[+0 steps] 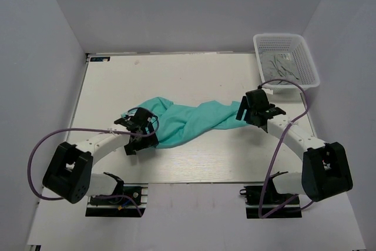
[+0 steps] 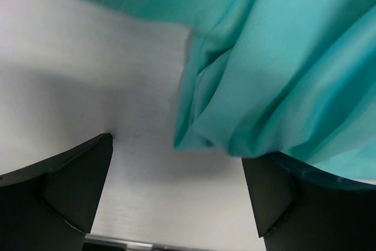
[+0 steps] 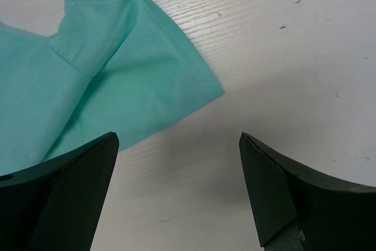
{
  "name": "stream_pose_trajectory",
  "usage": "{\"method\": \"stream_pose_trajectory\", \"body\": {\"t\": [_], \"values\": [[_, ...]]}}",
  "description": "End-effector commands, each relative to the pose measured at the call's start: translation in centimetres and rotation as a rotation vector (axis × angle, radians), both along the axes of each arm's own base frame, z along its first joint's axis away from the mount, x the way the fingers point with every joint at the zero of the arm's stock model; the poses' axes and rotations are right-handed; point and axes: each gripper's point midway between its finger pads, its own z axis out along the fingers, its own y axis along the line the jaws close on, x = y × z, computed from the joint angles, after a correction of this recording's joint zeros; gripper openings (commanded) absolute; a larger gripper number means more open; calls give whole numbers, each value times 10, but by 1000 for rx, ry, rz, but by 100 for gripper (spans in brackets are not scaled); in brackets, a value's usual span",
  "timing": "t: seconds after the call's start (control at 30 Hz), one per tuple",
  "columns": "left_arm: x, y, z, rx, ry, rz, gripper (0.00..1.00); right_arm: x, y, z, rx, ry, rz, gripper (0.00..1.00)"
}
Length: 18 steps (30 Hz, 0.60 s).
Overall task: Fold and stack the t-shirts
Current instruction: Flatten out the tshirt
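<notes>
Teal-green t-shirt (image 1: pixel 191 120) bunched on tabletop (image 1: pixel 176 77), left pincer (image 2: pixel 176 171) spread apart under its drooping folds, right pincer (image 3: pixel 179 163) spread apart just beside its edge

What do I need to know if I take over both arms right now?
Hands: left hand open, shirt cloth against one finger, not gripped; right hand open at the shirt's right end, holding nothing.
Things: one shirt, bunched in a loose band across the table between the hands. The basket sits at the far right corner.
Done: no fold yet.
Left: spread the shirt flat, fold it, stack it.
</notes>
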Motion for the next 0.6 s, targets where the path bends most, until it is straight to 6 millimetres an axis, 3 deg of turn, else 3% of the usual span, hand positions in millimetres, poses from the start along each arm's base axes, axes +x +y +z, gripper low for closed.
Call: {"method": "stream_pose_trajectory", "body": {"t": [0.0,0.1,0.2,0.23,0.33,0.57], "values": [[37,-15,-7,-27,-96,7,100,7,11,2,83,-27,35,89],[54,-21,-6,-33,-147,-3,97,4,6,-6,72,-10,32,89],[55,-34,-6,-92,-143,-50,63,4,3,-16,83,-1,21,82],[54,-40,-7,-126,-143,-72,38,9,3,-17,95,-18,17,81],[53,-41,-1,-143,-157,-76,2,9,1,-32,99,14,15,79],[65,-34,46,-158,-339,-61,0,12,-10,-55,89,79,-33,78]]}}
